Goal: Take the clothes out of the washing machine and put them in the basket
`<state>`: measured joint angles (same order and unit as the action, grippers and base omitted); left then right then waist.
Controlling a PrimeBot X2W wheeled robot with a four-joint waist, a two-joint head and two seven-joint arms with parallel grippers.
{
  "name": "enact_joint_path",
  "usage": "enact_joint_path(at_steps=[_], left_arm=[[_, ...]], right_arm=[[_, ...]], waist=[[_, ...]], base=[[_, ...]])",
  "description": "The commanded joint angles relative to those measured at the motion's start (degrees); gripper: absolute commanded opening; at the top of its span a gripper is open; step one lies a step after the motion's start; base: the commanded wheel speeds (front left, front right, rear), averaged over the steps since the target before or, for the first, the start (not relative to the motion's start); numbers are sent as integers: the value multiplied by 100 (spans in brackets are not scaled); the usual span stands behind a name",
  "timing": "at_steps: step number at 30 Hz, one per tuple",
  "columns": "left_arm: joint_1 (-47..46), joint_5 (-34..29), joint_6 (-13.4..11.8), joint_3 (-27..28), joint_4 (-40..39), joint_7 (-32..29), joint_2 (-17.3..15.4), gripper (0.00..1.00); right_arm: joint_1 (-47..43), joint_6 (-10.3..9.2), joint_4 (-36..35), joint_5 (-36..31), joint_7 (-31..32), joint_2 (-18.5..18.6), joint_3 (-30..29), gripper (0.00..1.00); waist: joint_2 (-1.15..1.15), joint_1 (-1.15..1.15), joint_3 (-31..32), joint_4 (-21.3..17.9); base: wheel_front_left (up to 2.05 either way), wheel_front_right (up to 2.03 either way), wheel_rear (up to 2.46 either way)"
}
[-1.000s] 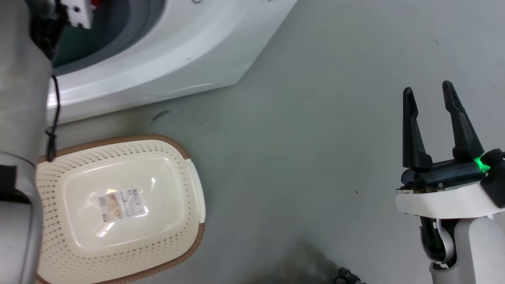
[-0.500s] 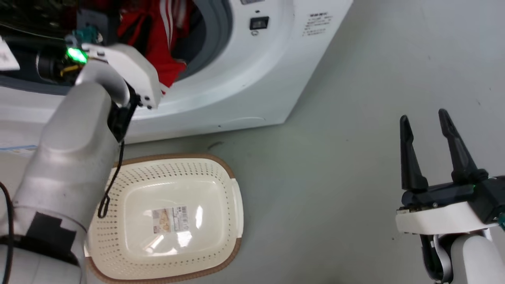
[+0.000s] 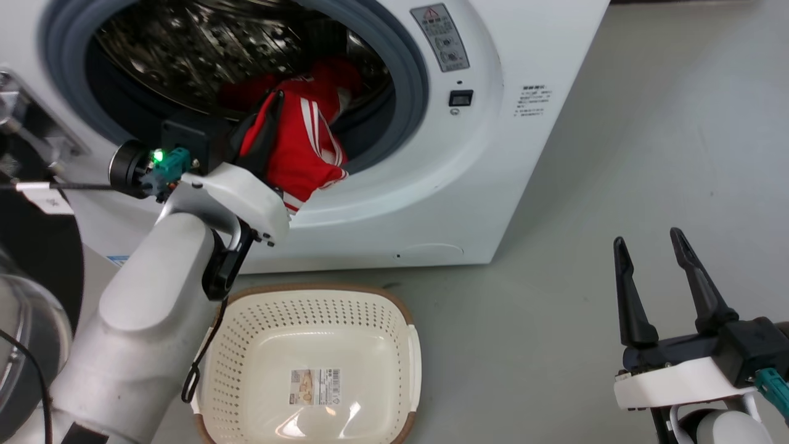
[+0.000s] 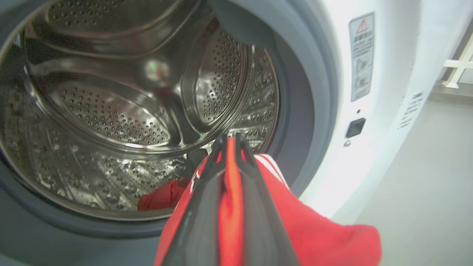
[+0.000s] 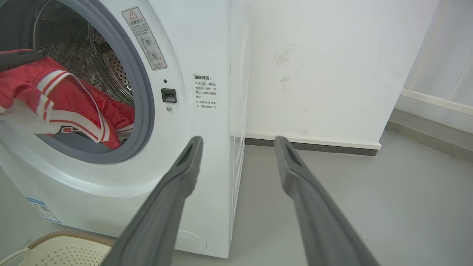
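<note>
— Grey floor [image 3: 585, 154] before the washing machine [image 3: 493, 185]; our head camera has tipped upward over the last second, so the basket [image 3: 320, 288] sitting lower in frame is the camera's doing, not the basket's; the open drum [image 4: 111, 111] is now plainly seen.

— And our left gripper [image 4: 229, 138]?

— Pressed together on a red garment [image 3: 302, 154] with white stripes; the cloth hangs across the grey ring, partly outside the opening. Half a second ago the same red showed there beside that arm; whether it has come further out we cannot tell, since the view itself moved.

— Right gripper [image 3: 647, 236]?

— Spread, holding nothing, well off to the right above the floor; open as it was a second ago.

— What does that mean for the task?

— We judge the first piece is secured and the lift-out under way. The basket stands on the floor just below the opening, no clothes in it yet; a second red piece [image 4: 162, 195] lies low in the drum, so another reach looks likely.
</note>
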<state>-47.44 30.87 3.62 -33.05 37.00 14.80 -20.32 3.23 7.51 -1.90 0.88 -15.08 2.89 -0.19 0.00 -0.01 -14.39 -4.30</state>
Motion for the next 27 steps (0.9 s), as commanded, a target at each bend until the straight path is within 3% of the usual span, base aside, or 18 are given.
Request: enact_joint_path(at_steps=[1,16,27], left_arm=[[185,-47,-90,-3,-326,-1,-85,0],[1244,-204,-972,93,-3655,-876,-1038,0],[1754,-345,-1432,172,-5232,-1267,-1513,0]], right_arm=[[-102,-4,13,-45,-14,-3,0,100],[-489,-4,104,-6,-14,-3,62,100],[-574,-4,118,53,-14,-3,42,100]], waist=[[0,1,255,177],[0,1,835,369],[0,1,890,437]], base=[[0,0,0],[0,0,0],[0,0,0]])
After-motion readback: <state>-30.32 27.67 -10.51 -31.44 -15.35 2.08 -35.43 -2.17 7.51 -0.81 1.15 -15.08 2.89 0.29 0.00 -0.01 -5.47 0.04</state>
